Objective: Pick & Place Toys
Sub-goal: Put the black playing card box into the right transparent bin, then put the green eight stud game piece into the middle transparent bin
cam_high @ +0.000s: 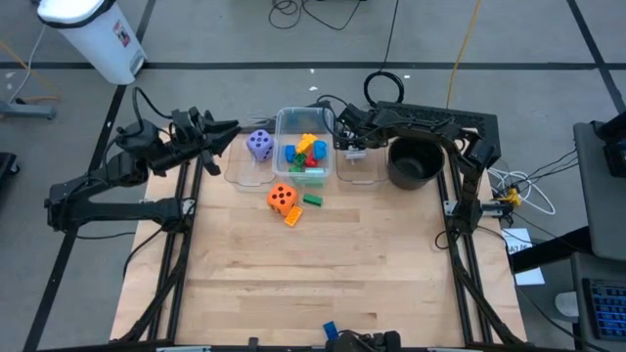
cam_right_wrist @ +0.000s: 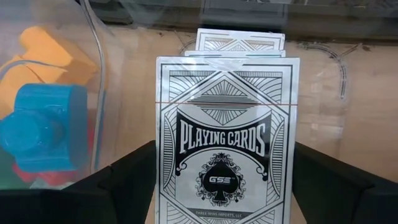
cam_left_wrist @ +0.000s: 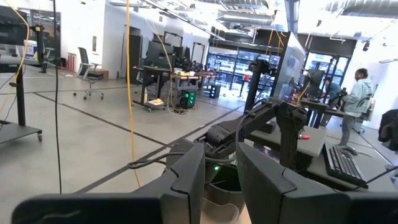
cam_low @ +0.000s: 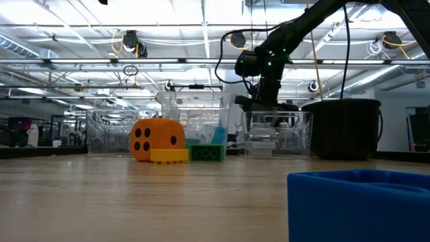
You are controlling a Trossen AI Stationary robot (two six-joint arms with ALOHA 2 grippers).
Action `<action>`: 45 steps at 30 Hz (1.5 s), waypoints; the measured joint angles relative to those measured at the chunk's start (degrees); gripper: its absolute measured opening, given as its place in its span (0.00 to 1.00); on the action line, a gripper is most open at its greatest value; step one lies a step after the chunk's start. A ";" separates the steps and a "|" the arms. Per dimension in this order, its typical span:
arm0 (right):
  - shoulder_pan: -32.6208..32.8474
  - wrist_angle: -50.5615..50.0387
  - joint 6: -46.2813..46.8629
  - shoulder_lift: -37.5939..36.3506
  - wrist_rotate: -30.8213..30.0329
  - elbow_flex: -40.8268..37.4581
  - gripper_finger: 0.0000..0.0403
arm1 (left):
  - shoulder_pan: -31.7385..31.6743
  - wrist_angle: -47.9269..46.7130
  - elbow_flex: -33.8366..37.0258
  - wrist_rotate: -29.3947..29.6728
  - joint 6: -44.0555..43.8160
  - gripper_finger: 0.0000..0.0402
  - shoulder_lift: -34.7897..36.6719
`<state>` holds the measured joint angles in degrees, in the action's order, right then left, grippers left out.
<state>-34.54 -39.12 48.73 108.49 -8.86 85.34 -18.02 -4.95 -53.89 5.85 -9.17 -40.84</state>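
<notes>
Overhead, two dark arms reached in at the far edge of the wooden table [cam_high: 293, 284]. The right gripper [cam_high: 349, 137] hung over the right-hand one of three clear tubs, and its fingers [cam_right_wrist: 127, 180] stood wide on either side of a pack of playing cards [cam_right_wrist: 227, 155], black and white with printed lettering; whether they touched the pack could not be told. Two more packs showed just behind the first, so three could be counted in that tub [cam_high: 359, 166].

The middle tub [cam_high: 305, 147] held a heap of small blocks [cam_high: 305, 153] in blue, yellow, green and red, too jumbled to count. In the left tub [cam_high: 246, 161] sat one purple die [cam_high: 259, 145] with dark dots. One orange die [cam_high: 282, 198] lay on the bare table in front of the tubs, with one green block [cam_high: 312, 199] just beside it and one yellow block [cam_high: 292, 216] at its near side. One black round pot [cam_high: 414, 162] stood to the right of the tubs.

The left gripper [cam_high: 217, 137] waited at the table's far left corner, lifted and pointing out into the room, its fingers [cam_left_wrist: 186, 180] drawn close with only a narrow gap and nothing between them. One person [cam_left_wrist: 357, 99] stood far off in the room.
</notes>
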 joint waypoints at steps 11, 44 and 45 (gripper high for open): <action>0.00 0.97 -1.50 0.00 -0.02 0.00 0.90 | 0.00 0.00 -0.01 -0.02 -0.39 0.24 -0.01; 5.24 26.93 -6.35 -19.54 8.54 0.04 0.91 | 0.13 -0.01 -0.01 -2.86 -1.67 0.24 -4.75; 6.59 29.86 -8.34 -19.65 10.14 0.11 0.91 | 0.14 -0.04 -0.02 -3.98 -2.28 0.24 -5.53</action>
<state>-27.95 -9.26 40.38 88.83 1.27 85.45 -17.88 -4.99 -53.91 1.86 -11.45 -46.37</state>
